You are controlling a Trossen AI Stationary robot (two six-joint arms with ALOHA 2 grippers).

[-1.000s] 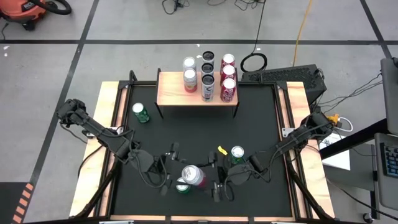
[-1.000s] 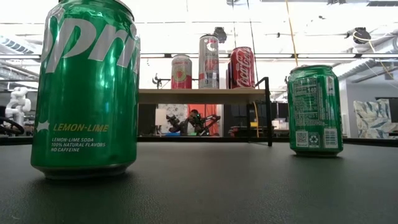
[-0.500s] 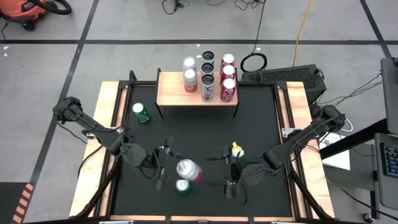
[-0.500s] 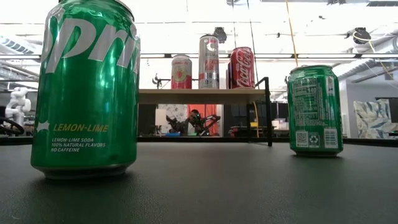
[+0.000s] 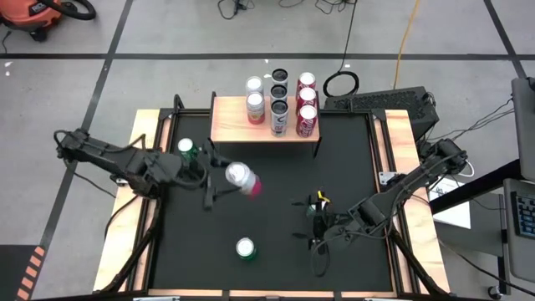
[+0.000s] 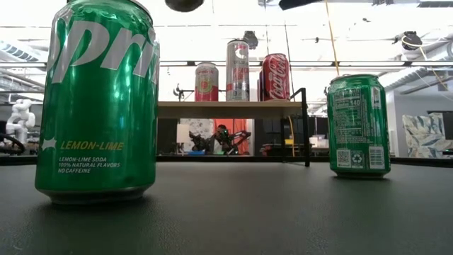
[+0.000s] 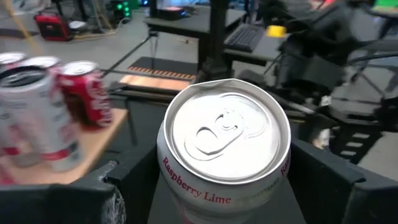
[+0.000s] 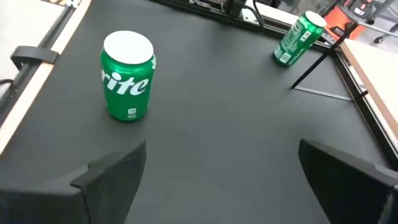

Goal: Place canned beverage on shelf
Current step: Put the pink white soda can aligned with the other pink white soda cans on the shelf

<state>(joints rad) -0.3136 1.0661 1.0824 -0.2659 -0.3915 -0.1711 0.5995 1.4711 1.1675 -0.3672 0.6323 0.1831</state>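
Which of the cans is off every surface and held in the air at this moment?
The pink Raspberry Lime can, gripped by the left gripper between its jaws. All other cans stand on the black table or the wooden shelf.

Raspberry can [image 5: 241,177] now nearer shelf [image 5: 234,121].
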